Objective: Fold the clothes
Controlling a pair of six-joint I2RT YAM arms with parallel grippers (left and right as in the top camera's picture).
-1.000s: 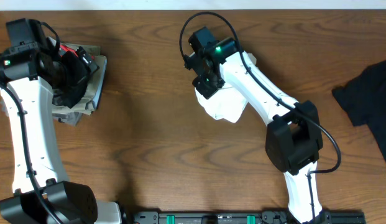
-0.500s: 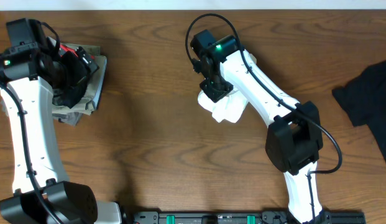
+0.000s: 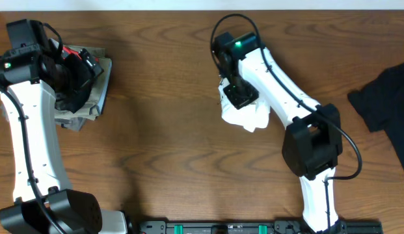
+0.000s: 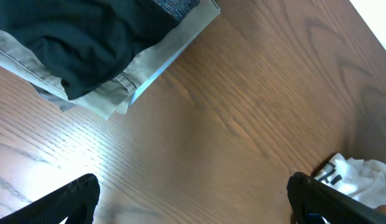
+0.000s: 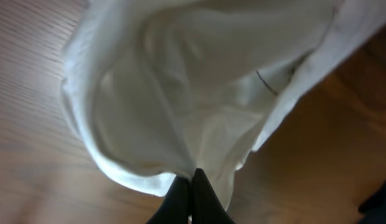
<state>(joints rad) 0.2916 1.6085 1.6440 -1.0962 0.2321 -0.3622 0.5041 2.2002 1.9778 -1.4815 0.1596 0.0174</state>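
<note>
Your right fingers are pinched shut on the white shirt, which hangs bunched just below them at the middle of the desk. Your left fingers gape wide and empty, well apart by the folded pile; the right arm is nearer.

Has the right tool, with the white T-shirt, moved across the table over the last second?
Yes. The right tool, shut on the white T-shirt, has carried it toward the black garment at the right edge, and slightly down in the overhead view.
</note>
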